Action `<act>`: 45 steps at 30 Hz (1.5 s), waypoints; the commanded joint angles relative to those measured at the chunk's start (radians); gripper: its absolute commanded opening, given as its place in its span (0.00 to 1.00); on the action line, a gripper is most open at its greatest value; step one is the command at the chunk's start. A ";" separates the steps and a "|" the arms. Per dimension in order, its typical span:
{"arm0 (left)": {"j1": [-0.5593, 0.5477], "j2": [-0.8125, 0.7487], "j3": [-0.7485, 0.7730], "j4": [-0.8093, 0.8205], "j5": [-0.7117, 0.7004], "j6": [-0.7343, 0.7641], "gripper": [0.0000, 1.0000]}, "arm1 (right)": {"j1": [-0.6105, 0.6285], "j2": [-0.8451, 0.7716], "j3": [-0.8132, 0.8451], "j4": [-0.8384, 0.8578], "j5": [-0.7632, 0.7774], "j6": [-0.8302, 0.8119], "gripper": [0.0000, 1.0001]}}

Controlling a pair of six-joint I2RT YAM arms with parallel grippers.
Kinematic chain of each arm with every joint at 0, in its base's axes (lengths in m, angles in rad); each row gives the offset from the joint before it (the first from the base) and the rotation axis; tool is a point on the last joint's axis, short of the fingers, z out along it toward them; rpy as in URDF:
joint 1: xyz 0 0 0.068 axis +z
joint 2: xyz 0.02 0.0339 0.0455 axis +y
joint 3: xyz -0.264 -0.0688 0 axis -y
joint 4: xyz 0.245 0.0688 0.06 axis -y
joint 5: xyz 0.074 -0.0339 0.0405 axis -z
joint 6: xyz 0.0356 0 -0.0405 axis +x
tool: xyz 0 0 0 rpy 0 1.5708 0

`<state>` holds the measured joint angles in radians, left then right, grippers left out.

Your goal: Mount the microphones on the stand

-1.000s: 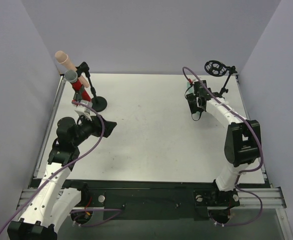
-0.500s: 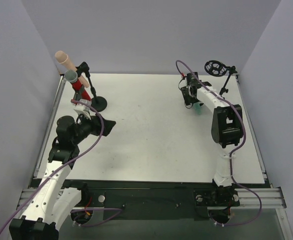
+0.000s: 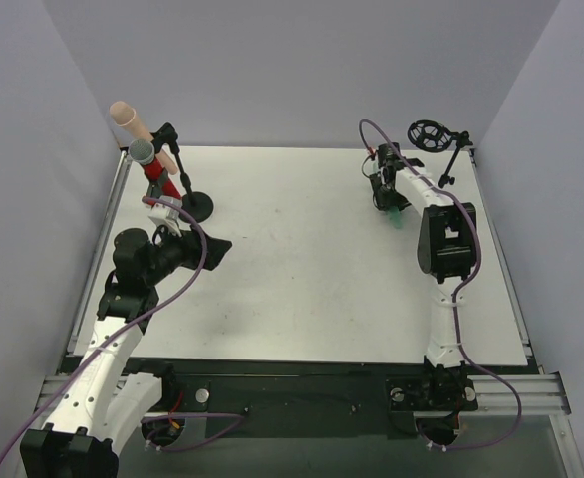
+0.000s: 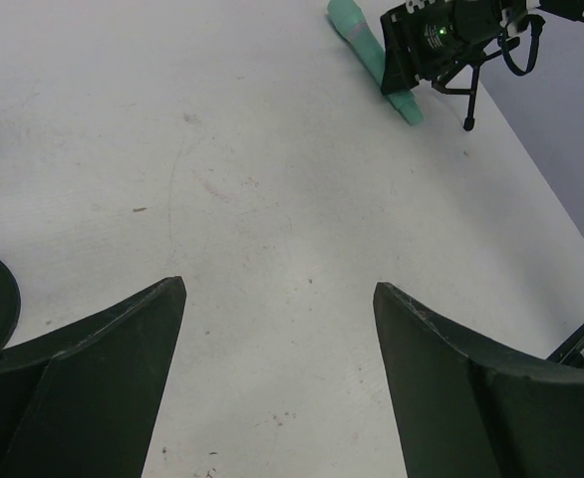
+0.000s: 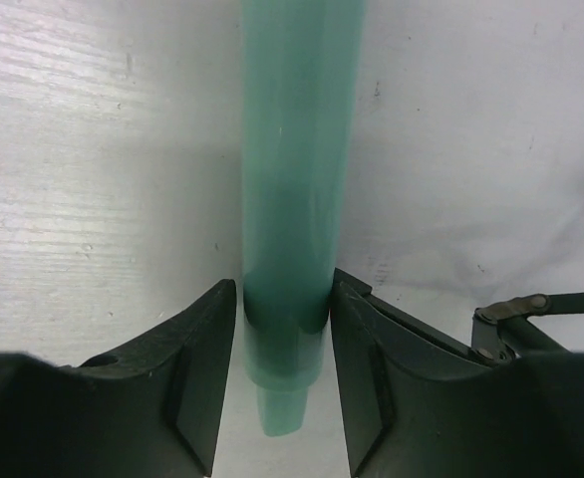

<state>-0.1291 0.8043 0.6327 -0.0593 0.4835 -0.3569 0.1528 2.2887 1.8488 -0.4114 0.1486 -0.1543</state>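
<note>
2 are sitting on the black round-based stand (image 3: 194, 206) at far left: the pale peach-pink microphone (image 3: 125, 117) and glittery red microphone (image 3: 152, 169). The right gripper (image 5: 282, 299) is pinching the teal-green microphone (image 5: 297, 149), lying on the white table (image 3: 302, 259) at far right. The left gripper (image 4: 277, 299) is hanging spread wide.

The left tool (image 4: 279, 287) hangs over the white table (image 4: 272, 179) with its two dark fingers (image 4: 103, 349) spread wide. Far across, a teal microphone (image 4: 360, 35) lies flat with the right tool (image 4: 437, 40) down over it, a thin black stand leg (image 4: 468, 95) just beside.
</note>
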 commanded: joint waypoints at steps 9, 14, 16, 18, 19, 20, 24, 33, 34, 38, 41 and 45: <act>0.006 -0.001 0.021 0.079 0.033 -0.008 0.88 | 0.022 0.020 0.075 -0.196 -0.073 -0.034 0.30; 0.006 -0.004 0.019 0.085 0.038 -0.010 0.87 | 0.063 -0.037 -0.009 -0.230 -0.096 -0.062 0.25; 0.008 -0.005 0.016 0.085 0.040 -0.011 0.88 | 0.074 -0.047 -0.023 -0.256 -0.115 -0.059 0.24; 0.006 -0.007 0.018 0.085 0.040 -0.011 0.87 | 0.085 -0.066 -0.058 -0.270 -0.133 -0.059 0.24; 0.006 -0.008 0.016 0.085 0.040 -0.011 0.87 | 0.094 -0.072 -0.071 -0.273 -0.139 -0.059 0.24; 0.008 -0.010 0.018 0.085 0.040 -0.010 0.87 | 0.096 -0.086 -0.098 -0.282 -0.139 -0.062 0.24; 0.006 -0.016 0.015 0.087 0.043 -0.010 0.88 | 0.119 -0.147 -0.209 -0.294 -0.213 -0.079 0.24; 0.006 -0.033 0.012 0.101 0.055 -0.019 0.88 | 0.160 -0.204 -0.353 -0.273 -0.195 -0.067 0.38; 0.006 -0.033 0.010 0.101 0.055 -0.019 0.87 | 0.162 -0.193 -0.349 -0.277 -0.192 -0.064 0.41; 0.008 -0.037 0.009 0.098 0.058 -0.019 0.88 | 0.174 -0.172 -0.327 -0.282 -0.178 -0.056 0.47; 0.006 -0.039 0.010 0.101 0.059 -0.019 0.88 | 0.177 -0.175 -0.324 -0.285 -0.185 -0.048 0.37; 0.008 -0.039 0.009 0.114 0.090 -0.039 0.88 | 0.177 -0.211 -0.336 -0.283 -0.230 -0.045 0.15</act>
<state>-0.1287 0.7788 0.6327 -0.0032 0.5289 -0.3676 0.3222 2.0907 1.5208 -0.6434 -0.0391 -0.2100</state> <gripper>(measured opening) 0.874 0.300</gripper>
